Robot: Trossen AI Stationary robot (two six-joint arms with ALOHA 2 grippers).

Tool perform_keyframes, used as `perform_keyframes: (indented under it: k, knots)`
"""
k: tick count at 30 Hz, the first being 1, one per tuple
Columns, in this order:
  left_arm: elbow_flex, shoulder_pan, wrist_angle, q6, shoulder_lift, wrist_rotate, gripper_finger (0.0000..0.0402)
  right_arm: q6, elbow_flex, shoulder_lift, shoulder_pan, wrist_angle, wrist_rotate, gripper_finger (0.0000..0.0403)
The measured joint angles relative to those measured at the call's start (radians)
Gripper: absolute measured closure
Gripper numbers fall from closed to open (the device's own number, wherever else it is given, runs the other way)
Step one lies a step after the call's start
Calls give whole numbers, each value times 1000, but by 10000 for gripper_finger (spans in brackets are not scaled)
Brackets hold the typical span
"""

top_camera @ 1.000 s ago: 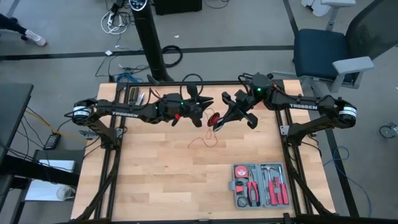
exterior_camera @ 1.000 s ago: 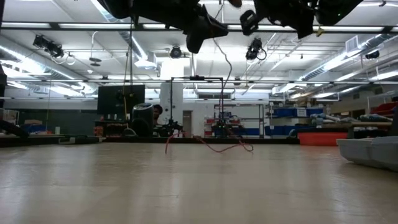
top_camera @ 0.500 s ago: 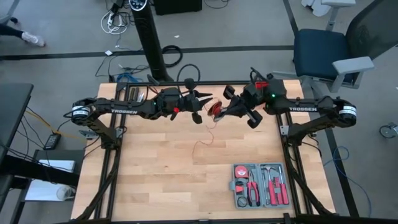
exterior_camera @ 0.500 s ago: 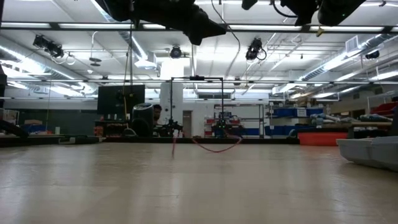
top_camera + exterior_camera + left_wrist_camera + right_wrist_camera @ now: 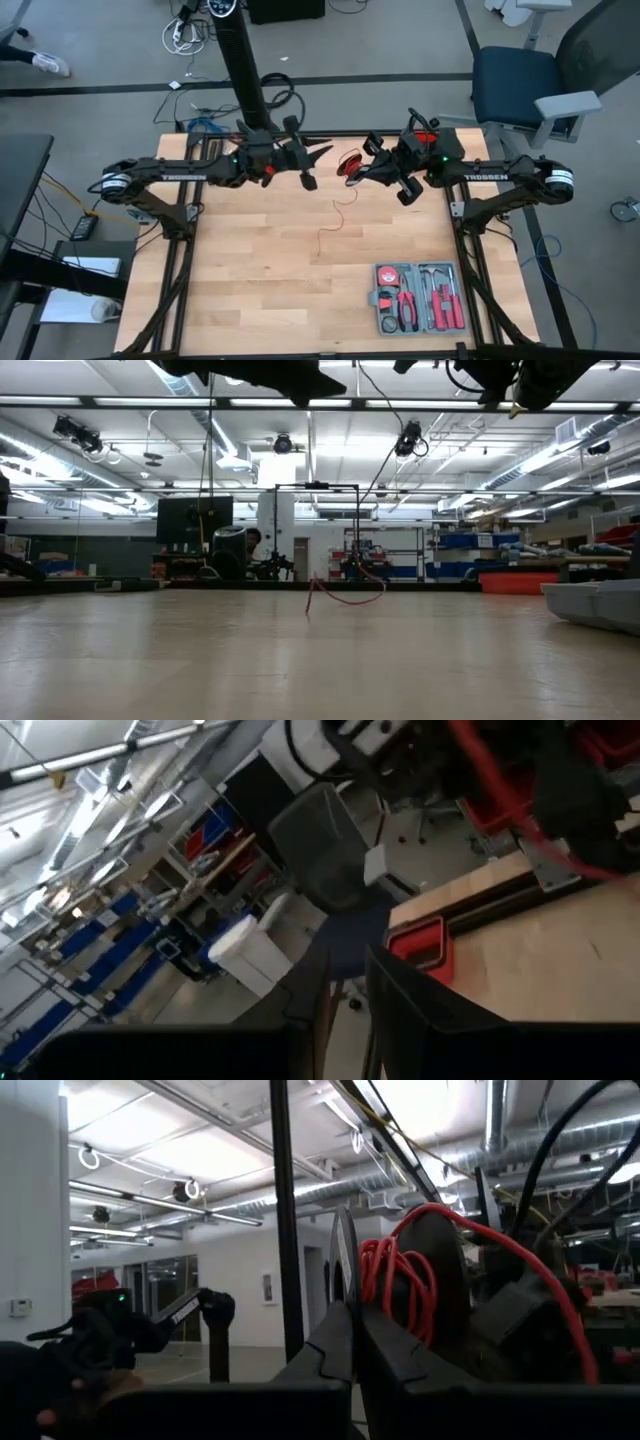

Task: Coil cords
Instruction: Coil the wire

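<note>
Two arms lettered TROSSEN, red cord (image 5: 347, 166) held by the right one

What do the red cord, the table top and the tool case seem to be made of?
Red cord: thin, flexible, probably plastic-coated wire or string; it hangs in loose curves.
Table top: light wood with a matte finish; plank seams and grain show.
Tool case: grey, likely moulded plastic, judging by its shaped compartments.
</note>
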Motion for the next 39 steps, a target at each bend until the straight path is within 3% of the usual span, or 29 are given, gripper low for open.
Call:
perform_keyframes:
  k: [4, 9, 19, 24, 31, 39]
  knots:
    - [0, -1, -39, -17, -50, 44, 330, 5, 0, 0, 0, -2, -5, 402]
    - [0, -1, -58, -138, -58, 196, 330, 3, 0, 0, 0, -3, 4, 402]
    - [0, -1, -76, -389, -53, 209, 330, -57, 0, 2, -1, -14, 7, 402]
    - [0, 0, -68, -498, -53, 287, 330, -84, 0, 2, -6, -45, 8, 402]
    - [0, 0, -11, -591, -29, 270, 330, -113, 0, 2, -7, -51, 26, 402]
    - [0, -1, 45, -590, 42, 237, 330, -122, 0, 27, -8, -52, 34, 402]
